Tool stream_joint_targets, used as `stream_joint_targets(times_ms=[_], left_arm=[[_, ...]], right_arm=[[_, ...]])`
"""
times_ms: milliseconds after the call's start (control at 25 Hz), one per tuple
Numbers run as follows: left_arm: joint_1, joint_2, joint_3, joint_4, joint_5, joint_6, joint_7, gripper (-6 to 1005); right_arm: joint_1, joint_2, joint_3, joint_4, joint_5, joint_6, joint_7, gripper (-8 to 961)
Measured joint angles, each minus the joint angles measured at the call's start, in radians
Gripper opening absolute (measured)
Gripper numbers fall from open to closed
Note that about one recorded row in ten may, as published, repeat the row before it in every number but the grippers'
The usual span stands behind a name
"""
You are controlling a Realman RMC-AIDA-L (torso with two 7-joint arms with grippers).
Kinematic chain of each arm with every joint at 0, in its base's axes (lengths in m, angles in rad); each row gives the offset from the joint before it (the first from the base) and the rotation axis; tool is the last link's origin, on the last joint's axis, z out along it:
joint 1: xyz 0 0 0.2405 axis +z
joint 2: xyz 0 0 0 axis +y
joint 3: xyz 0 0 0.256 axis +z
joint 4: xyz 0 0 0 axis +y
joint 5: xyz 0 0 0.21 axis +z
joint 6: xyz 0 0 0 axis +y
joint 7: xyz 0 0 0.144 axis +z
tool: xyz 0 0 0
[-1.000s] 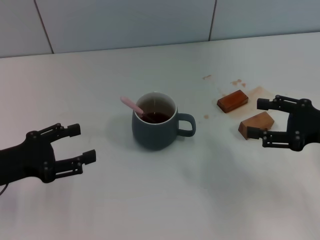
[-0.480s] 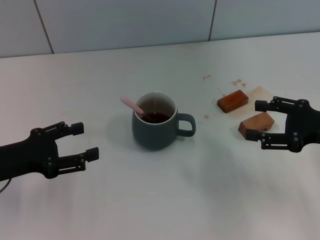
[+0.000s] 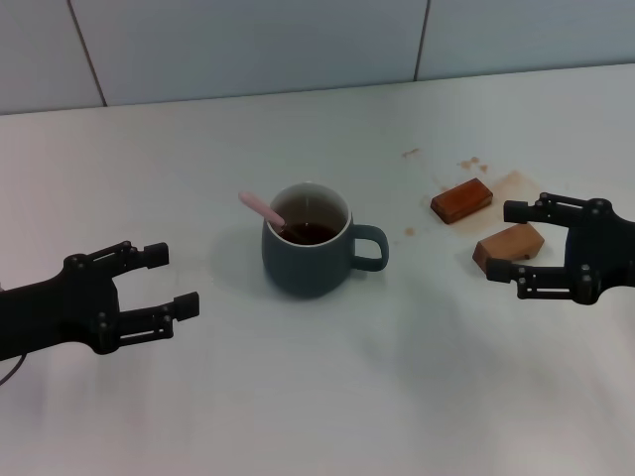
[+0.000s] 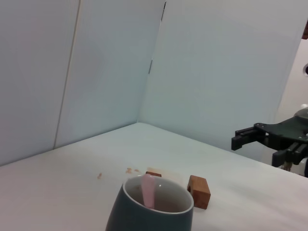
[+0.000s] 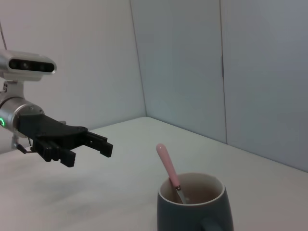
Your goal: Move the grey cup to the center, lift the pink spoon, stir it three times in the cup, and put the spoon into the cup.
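Grey cup (image 3: 308, 252) is sitting mid-frame w/ the pink spoon (image 3: 264, 211) already leaning inside, so the task looks done. Left gripper (image 3: 167, 281), lower left, is inching toward the cup; right gripper (image 3: 510, 241), mid-right, is edging left. Both w/ fingers apart, empty.

Lab-like test bench, plain white table (image 3: 327, 397), bare panelled wall (image 3: 248, 45)

white table (image 3: 298, 416) spanning near to far, brown stains (image 3: 474, 165) far right | pale panelled wall (image 3: 248, 45) behind far edge, thin dark seams (image 3: 423, 40) left and right | soft even light, faint shadows
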Motion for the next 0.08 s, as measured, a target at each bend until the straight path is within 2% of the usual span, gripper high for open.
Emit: stream_joint_targets(times_ms=[80], left_arm=[[0.0, -0.001, 0.0, 0.0, 0.0, -0.003, 0.001, 862]], right_arm=[[0.0, 0.003, 0.0, 0.0, 0.0, -0.001, 0.0, 825]])
